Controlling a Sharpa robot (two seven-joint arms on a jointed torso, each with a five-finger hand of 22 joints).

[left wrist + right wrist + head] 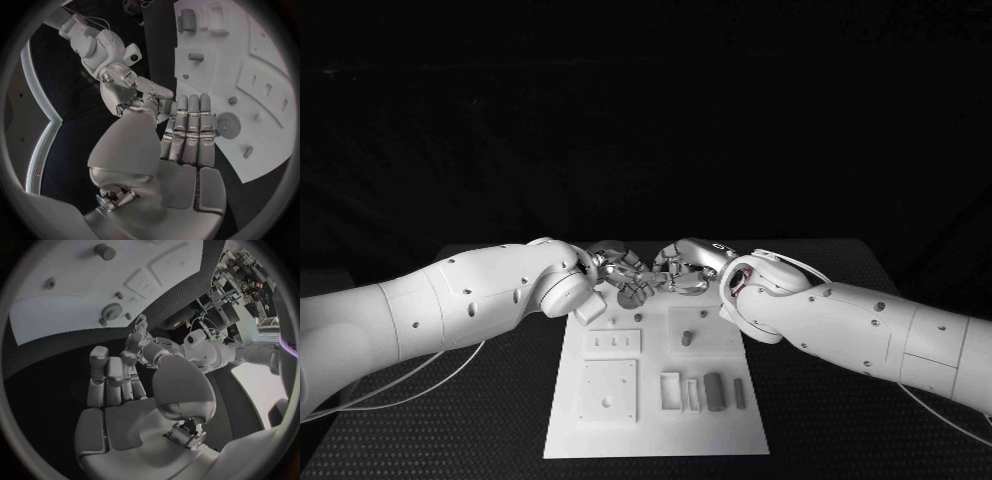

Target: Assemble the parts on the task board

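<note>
Hovering both hands together at the board's twelve-o'clock end, I see my left hand (620, 277) and right hand (679, 270) nearly touching, but cannot tell whether either grips anything, while grey parts (715, 390) lie on the task board (661, 430) toward five o'clock, seemingly awaiting pickup.

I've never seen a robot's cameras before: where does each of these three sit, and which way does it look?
Head view: on the head, looking down at the white task board; both arms reach in.
Left wrist view: behind the left robot hand, facing the board and the right robot hand.
Right wrist view: behind the right robot hand, facing the board.
Shared: all three show the board.
</note>
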